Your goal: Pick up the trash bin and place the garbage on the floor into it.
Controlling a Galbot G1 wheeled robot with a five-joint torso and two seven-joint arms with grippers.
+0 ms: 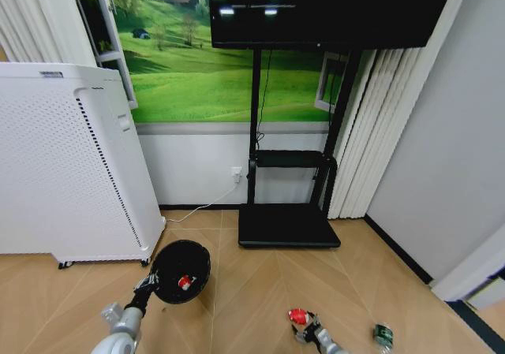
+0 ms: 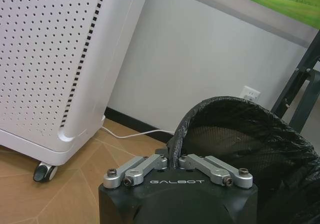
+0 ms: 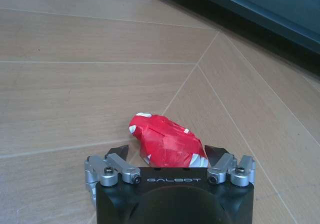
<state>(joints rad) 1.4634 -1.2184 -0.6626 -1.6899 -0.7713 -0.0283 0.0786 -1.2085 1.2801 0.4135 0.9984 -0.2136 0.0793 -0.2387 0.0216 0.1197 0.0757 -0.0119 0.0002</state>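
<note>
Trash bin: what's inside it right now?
In the trash bin, held at its rim by the left gripper, lies one red-and-white wrapper lump. The black liner hides the bin's floor in the left wrist view.

— Upper left of frame?
— Tall white perforated appliance [image 1: 67,165] on castors, standing on the wood-pattern floor [image 1: 260,283]. White cable [image 1: 201,209] runs from a wall socket [image 1: 236,173] to its base.
— Centre?
— Black screen [image 1: 327,7] at top, on a black stand [image 1: 289,177] with a flat black base plate [image 1: 288,226] on the floor.
— Behind it?
— Green meadow mural [image 1: 201,62] above a white lower wall.
— Right side?
— Pale pleated curtain [image 1: 379,141], then a plain grey wall [image 1: 454,141].
</note>
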